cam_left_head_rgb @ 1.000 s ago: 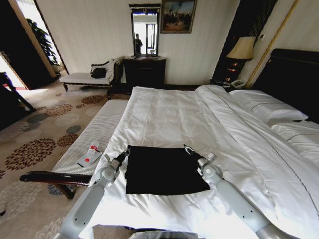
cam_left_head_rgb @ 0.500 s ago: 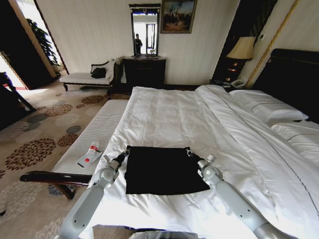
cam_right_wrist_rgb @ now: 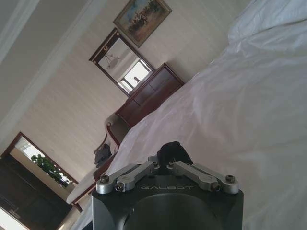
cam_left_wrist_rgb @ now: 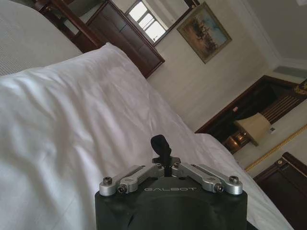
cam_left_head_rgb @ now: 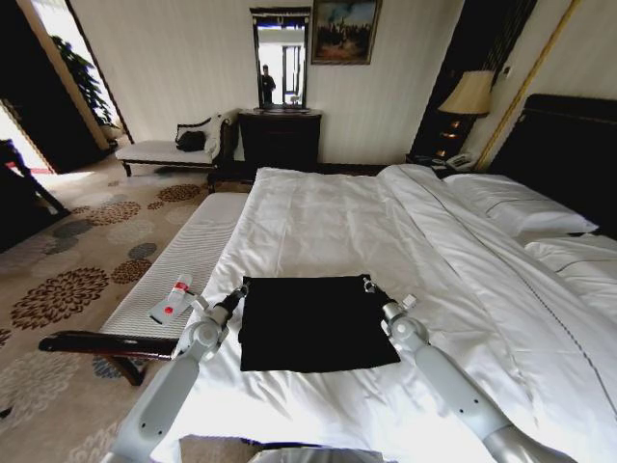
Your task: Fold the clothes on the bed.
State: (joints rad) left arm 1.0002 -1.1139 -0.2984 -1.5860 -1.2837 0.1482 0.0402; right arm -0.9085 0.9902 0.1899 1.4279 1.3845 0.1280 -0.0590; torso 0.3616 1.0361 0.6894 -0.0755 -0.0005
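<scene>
White bedding covers the bed (cam_left_head_rgb: 328,217), which runs from the near edge toward a dark headboard (cam_left_head_rgb: 569,145) and pillows (cam_left_head_rgb: 516,207) on the robot's right. Alongside the bed on the robot's left stands a long white-cushioned bench (cam_left_head_rgb: 178,260) with a dark wood frame; a small red-and-white tube (cam_left_head_rgb: 174,297) lies on its cushion.

Position of the work item: the black T-shirt (cam_left_head_rgb: 313,323) is near the foot-side edge, its far edge lifted off the duvet by both grippers, folded into a roughly rectangular panel – no lettering is visible on the exposed face.

Left gripper (cam_left_head_rgb: 234,299): located at the far left corner of the T-shirt. In the left wrist view the left gripper (cam_left_wrist_rgb: 163,146) has its fingers closed together on a small tuft of black fabric.

Right gripper (cam_left_head_rgb: 371,287): located at the far right corner of the T-shirt. In the right wrist view the right gripper (cam_right_wrist_rgb: 170,153) is likewise closed, with a bunch of black fabric pinched between the fingers.

Both arms extend forward from the lower edge of the head view – one on each side of the garment.
</scene>
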